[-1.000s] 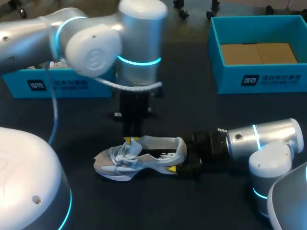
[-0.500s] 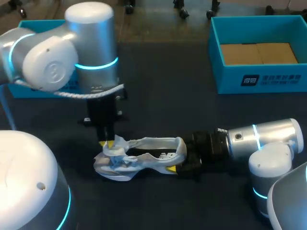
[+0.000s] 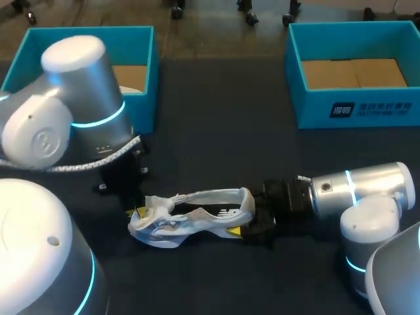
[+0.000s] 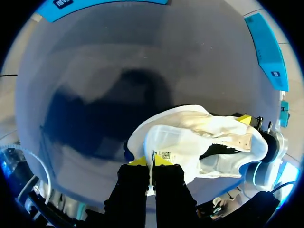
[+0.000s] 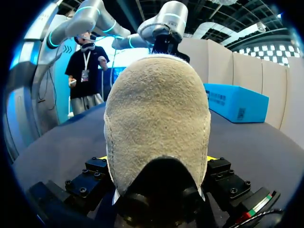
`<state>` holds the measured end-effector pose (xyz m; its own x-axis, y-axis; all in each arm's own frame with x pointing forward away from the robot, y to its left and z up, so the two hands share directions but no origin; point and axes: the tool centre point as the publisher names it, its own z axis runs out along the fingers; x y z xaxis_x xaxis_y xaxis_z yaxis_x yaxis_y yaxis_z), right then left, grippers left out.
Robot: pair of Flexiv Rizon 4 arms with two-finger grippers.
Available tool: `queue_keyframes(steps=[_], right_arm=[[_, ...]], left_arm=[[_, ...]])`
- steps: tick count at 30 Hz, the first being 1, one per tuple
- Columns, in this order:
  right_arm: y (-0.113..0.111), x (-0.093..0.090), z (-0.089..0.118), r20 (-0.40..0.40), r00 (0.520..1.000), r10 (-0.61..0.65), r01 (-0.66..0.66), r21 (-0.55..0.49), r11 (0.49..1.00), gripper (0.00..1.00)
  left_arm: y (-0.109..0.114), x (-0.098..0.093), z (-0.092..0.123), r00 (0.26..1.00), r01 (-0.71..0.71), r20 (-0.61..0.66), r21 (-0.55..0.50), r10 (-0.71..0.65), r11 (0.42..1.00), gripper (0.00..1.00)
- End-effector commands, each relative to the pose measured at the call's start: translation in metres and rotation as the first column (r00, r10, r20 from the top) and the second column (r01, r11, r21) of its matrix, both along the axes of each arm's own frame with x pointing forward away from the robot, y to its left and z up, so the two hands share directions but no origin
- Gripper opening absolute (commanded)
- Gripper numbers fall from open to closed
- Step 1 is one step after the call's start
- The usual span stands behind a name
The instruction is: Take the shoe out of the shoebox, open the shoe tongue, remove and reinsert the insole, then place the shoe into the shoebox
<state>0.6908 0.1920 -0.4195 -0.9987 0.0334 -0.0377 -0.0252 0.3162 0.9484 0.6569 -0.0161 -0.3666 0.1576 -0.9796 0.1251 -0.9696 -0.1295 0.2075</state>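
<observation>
White mesh sneaker (image 3: pixel 190 213) lies near the dark table's (image 3: pixel 216 131) front edge, heel clamped in my right gripper (image 5: pixel 156 159). My left gripper (image 4: pixel 152 161) pinches the tongue (image 4: pixel 166 142) (apparently by its label). Opening the tongue, I judge; next, let go and reach for the insole, visible inside.

Fuzzy cloth shoe (image 5: pixel 156 118), matt table (image 3: pixel 216 144)
</observation>
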Motion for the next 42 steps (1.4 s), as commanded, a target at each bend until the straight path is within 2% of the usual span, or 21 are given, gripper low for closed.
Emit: queue_keyframes(steps=[1,6,7,8,9,10,12,13,20,31,36,42], right_arm=[[0.000,0.000,0.000,0.001,1.000,-0.002,0.002,-0.005,1.000,0.00],[0.000,0.000,0.000,0.001,1.000,-0.002,0.002,-0.005,1.000,0.00],[0.000,0.000,0.000,0.001,1.000,-0.002,0.002,-0.005,1.000,0.00],[0.000,0.000,0.000,0.001,1.000,-0.002,0.002,-0.005,1.000,0.00],[0.000,0.000,0.000,0.001,1.000,-0.002,0.002,-0.005,1.000,0.00],[0.000,0.000,0.000,0.001,1.000,-0.002,0.002,-0.005,1.000,0.00],[0.000,0.000,0.000,0.001,1.000,-0.002,0.002,-0.005,1.000,0.00],[0.000,0.000,0.000,0.001,1.000,-0.002,0.002,-0.005,1.000,0.00],[0.000,0.000,0.000,0.001,1.000,-0.002,0.002,-0.005,1.000,0.00],[0.000,0.000,0.000,0.001,1.000,-0.002,0.002,-0.005,1.000,0.00],[0.000,0.000,0.000,0.001,1.000,-0.002,0.002,-0.005,1.000,0.00],[0.000,0.000,0.000,0.001,1.000,-0.002,0.002,-0.005,1.000,0.00]], left_arm=[[0.009,-0.002,-0.003,1.000,-0.019,0.022,-0.092,0.021,0.996,0.00],[0.016,0.000,0.004,0.999,-0.017,0.025,-0.096,0.020,0.995,0.00],[0.016,0.000,0.006,0.999,-0.016,0.027,-0.099,0.019,0.995,0.07],[0.015,0.000,0.010,0.999,-0.011,0.034,-0.109,0.014,0.994,0.44],[0.014,0.000,0.013,0.999,-0.006,0.035,-0.120,0.010,0.993,0.58],[0.014,0.000,0.015,0.999,-0.003,0.039,-0.124,0.008,0.992,0.66],[0.012,-0.001,0.027,0.999,0.014,0.054,-0.147,-0.006,0.989,0.94],[0.012,-0.001,0.033,0.998,0.026,0.063,-0.158,-0.016,0.987,0.96],[0.004,0.005,0.070,0.989,0.119,0.107,-0.210,-0.098,0.970,1.00],[-0.025,0.010,0.115,0.938,0.337,0.163,-0.228,-0.306,0.913,1.00],[-0.039,0.009,0.137,0.883,0.465,0.189,-0.216,-0.430,0.858,0.99],[-0.059,0.010,0.163,0.777,0.629,0.203,-0.198,-0.597,0.752,0.94]])
